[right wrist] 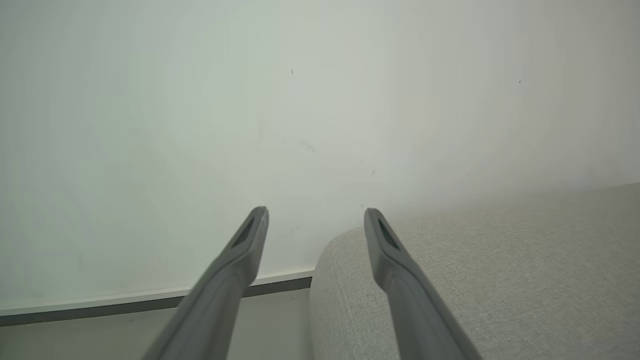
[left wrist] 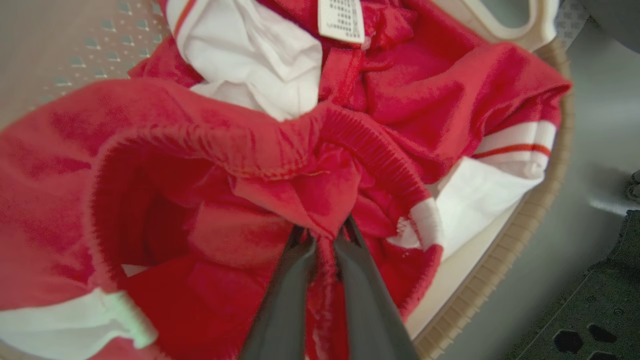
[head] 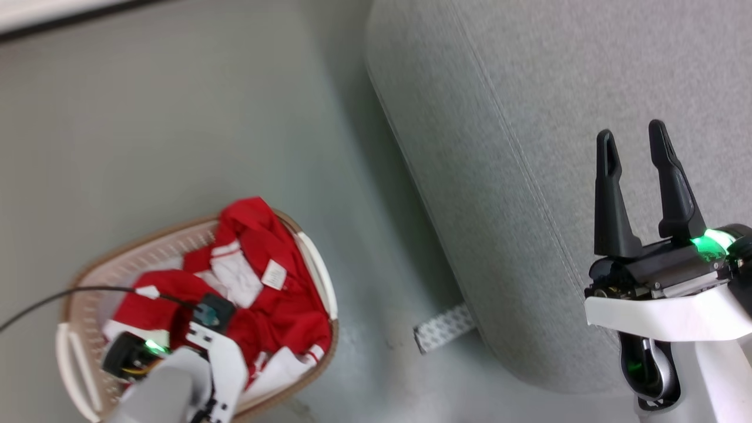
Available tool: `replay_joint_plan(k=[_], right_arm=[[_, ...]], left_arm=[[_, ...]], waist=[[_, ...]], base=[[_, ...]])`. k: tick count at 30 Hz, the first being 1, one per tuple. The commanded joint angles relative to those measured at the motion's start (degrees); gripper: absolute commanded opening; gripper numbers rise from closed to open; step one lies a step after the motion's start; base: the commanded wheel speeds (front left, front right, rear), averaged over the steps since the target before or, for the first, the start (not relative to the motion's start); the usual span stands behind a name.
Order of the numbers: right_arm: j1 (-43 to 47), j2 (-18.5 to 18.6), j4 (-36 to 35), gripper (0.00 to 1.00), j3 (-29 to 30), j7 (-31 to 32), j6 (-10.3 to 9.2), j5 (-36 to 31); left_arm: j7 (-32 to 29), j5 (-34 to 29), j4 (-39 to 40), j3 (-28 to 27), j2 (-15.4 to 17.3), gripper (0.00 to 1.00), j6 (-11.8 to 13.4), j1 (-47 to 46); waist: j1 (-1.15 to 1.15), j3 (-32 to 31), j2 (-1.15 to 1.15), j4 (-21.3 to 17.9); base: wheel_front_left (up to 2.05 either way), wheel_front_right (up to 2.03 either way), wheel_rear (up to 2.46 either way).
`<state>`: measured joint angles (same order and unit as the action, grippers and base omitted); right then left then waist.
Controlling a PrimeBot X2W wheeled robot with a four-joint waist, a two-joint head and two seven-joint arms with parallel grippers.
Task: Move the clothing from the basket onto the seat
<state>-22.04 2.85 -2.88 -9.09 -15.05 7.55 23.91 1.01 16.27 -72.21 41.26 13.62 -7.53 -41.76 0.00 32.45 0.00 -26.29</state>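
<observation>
Red clothing point(head: 264, 311) with white panels and a small white label fills the oval basket point(head: 320, 270) on the floor at lower left. My left arm reaches down into the basket from above. In the left wrist view my left gripper point(left wrist: 324, 235) is shut on a fold of the red clothing point(left wrist: 310, 190), the fabric pinched between both fingers; the basket rim point(left wrist: 530, 220) curves at the right. The big grey seat point(head: 529, 147) spans the upper right. Over the seat's near part, my right gripper point(head: 633, 138) stands open and holds nothing; its wrist view shows the same gripper point(right wrist: 316, 215) against a pale wall.
Grey-green floor lies between basket and seat. A small patterned strip point(head: 443, 329) pokes out from under the seat's edge. A black cable point(head: 70, 294) runs to my left wrist. A wall with a dark baseboard point(right wrist: 150, 302) stands beyond the seat.
</observation>
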Motion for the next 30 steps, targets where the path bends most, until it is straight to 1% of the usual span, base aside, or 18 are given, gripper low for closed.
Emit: replay_joint_plan(k=[1,9,12,17,24,27,28,29,30], right_arm=[[1.1,0.09,0.48,1.0,0.23,-0.19,-0.12,-0.82],[4.06,0.11,2.8,1.0,1.4,-0.19,-0.12,-3.65],[5.26,0.14,3.3,1.0,1.73,-0.19,-0.12,-4.54],[7.43,0.99,3.92,1.0,1.91,-0.19,-0.12,-4.63],[9.81,1.98,4.51,1.0,2.02,-0.19,-0.12,-3.99],[10.87,2.32,4.89,1.0,1.9,-0.19,-0.12,-3.75],[11.53,2.58,5.24,1.0,1.67,-0.19,-0.12,-3.64],[11.53,2.58,5.24,1.0,1.67,-0.19,-0.12,-3.64],[11.82,2.62,5.4,1.0,1.48,-0.19,-0.12,-3.57]], left_arm=[[0.75,1.44,-0.15,0.1,-0.6,0.0,0.1,1.3],[6.98,5.73,0.7,-0.16,-4.74,0.0,0.1,4.97],[9.93,7.91,2.07,0.2,-5.34,0.0,0.1,6.5],[13.03,11.15,6.0,0.9,-4.99,0.0,0.09,8.23],[14.23,14.31,12.96,0.63,-3.92,0.0,0.09,9.45],[14.2,15.14,18.32,-1.1,-3.14,0.0,0.09,9.02],[14.15,14.65,22.17,-2.55,-2.53,0.0,0.31,9.4],[14.15,14.65,22.17,-2.55,-2.53,0.0,0.31,9.4],[14.13,14.53,24.22,-3.41,-2.37,0.0,0.4,9.69]], waist=[[0.0,-5.08,0.0,3.31],[0.0,-15.69,0.0,9.58],[0.0,-18.81,0.0,11.87],[0.0,-22.83,0.0,15.31],[0.0,-26.5,0.0,19.18],[0.0,-27.84,0.0,21.15],[0.0,-28.61,0.0,22.37],[0.0,-28.61,0.0,22.37],[0.0,-28.9,0.0,22.9]], base=[[0.0,0.0,0.0],[0.0,0.0,0.0],[0.0,0.0,0.0],[0.0,0.0,0.0],[0.0,0.0,0.0],[0.0,0.0,0.0],[0.0,0.0,0.0],[0.0,0.0,0.0],[0.0,0.0,0.0]])
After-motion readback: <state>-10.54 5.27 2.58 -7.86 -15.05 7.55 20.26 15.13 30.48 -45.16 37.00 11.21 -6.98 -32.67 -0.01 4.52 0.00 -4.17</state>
